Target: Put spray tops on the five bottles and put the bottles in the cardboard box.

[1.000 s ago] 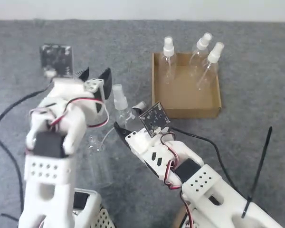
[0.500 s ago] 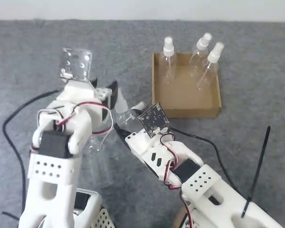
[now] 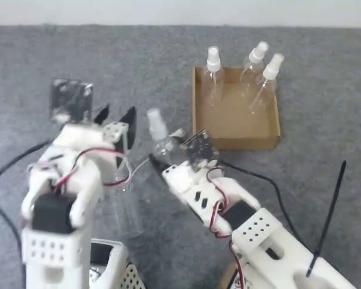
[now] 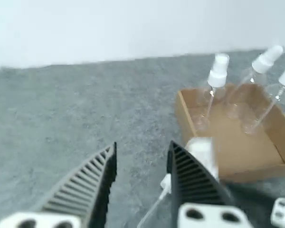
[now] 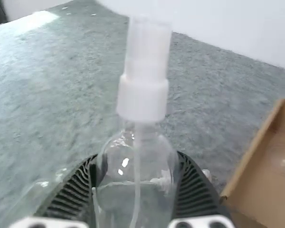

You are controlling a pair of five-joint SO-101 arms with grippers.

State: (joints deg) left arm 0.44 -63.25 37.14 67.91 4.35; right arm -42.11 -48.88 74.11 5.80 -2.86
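A clear bottle [image 3: 162, 143] with a white spray top [image 3: 155, 123] stands upright left of the cardboard box [image 3: 236, 143], and my right gripper [image 3: 161, 158] is shut on its body. In the right wrist view the bottle [image 5: 135, 175] sits between the dark jaws, top [image 5: 143, 90] screwed on. My left gripper [image 3: 115, 114] hangs open a little to the left of that top, empty. The left wrist view shows its fingers [image 4: 100, 183] spread, the top [image 4: 202, 151] behind one. Three capped bottles [image 3: 212, 77] stand in the box.
Another clear bottle [image 3: 125, 208] without a top lies on the grey mat between the two arms, partly under the left arm. The box [image 4: 237, 142] has free floor at its front half. A black cable [image 3: 328, 211] rises at the right.
The left gripper closed in on the spray top half a second ago, then drew back to the left, open. The right gripper kept its hold and shifted the bottle slightly.
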